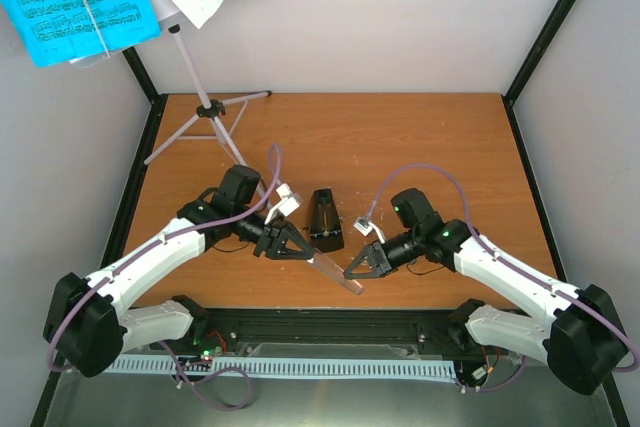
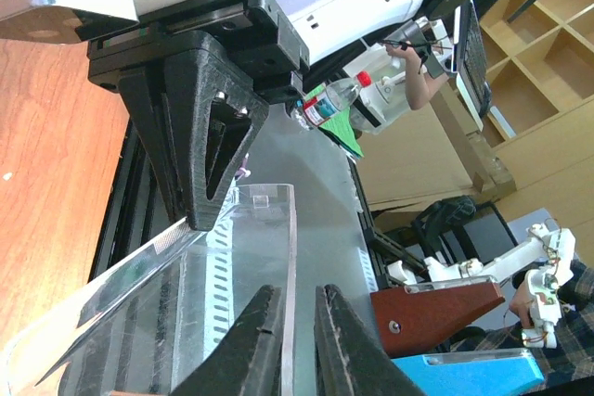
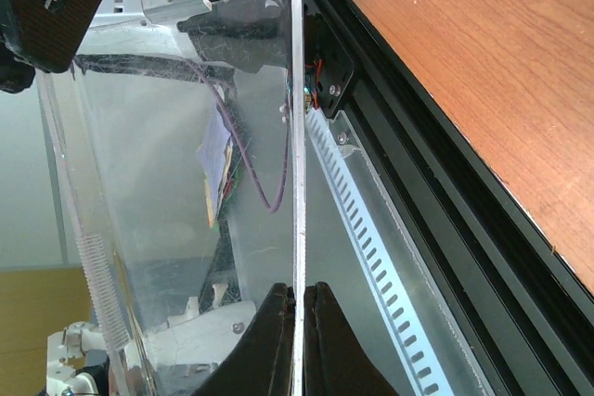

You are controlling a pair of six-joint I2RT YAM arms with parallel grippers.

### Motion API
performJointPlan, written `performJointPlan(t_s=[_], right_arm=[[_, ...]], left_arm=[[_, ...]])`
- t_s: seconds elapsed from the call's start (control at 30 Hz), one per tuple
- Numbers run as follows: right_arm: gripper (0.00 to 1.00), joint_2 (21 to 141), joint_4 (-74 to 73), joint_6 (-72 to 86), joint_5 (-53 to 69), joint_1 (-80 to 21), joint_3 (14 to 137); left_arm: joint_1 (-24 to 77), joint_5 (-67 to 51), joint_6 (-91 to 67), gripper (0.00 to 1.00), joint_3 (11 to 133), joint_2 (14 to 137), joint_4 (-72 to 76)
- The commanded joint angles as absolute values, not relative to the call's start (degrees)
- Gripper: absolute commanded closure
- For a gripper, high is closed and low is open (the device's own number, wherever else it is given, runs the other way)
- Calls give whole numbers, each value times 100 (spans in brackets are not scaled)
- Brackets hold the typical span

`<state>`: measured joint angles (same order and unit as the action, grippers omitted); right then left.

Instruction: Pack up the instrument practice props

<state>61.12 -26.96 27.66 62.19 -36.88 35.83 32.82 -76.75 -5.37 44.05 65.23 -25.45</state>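
clear cover (image 3: 176, 183) | right gripper (image 3: 298, 296) clamps edge | left gripper (image 2: 299, 301) straddles edge, grip unclear

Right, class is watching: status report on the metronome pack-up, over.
Right end effector shut on clear cover. Left end effector straddles its wall, grip unclear. Metronome uncovered, upright on table. Nothing blocking it.

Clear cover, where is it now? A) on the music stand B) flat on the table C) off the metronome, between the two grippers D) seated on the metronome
C: the clear cover sits apart from the metronome, the right gripper pinching one wall, the left gripper with its jaws astride another.
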Motion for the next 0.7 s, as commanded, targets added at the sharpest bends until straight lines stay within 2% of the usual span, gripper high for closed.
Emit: performJointPlan(t_s=[0.0, 0.13, 0.23, 0.3, 0.33, 0.43, 0.5, 0.57, 0.67], right_arm=[[97, 6127, -2683, 2708, 6224, -3621, 3675], [97, 6130, -2725, 2637, 6225, -3599, 3682], [97, 6132, -2880, 2470, 6161, -3564, 3736], [97, 6099, -2917, 2383, 6098, -3520, 3772], [92, 6062, -2889, 2368, 6072, -3497, 3797], [43, 5801, -2831, 2413, 5866, -3457, 3969], [21, 5509, -2869, 2400, 5437, -3426, 4131], [8, 5260, -3015, 2349, 5020, -3367, 4295], [0, 4859, -3049, 2577, 3977, -3344, 4482]], left_arm=[[3333, -7760, -545, 88, 4412, 6417, -2486], [3340, -7692, -561, 92, 4420, 6382, -2515], [3335, -7557, -493, 99, 4524, 6372, -2659], [3339, -7469, -469, 100, 4567, 6360, -2750], [3338, -7410, -488, 100, 4571, 6344, -2771], [3340, -7256, -619, 100, 4550, 6292, -2729], [3340, -7200, -871, 100, 4513, 6222, -2520], [3340, -7104, -1240, 100, 4497, 6129, -2168], [3339, -6991, -1933, 100, 4528, 5972, -1337]])
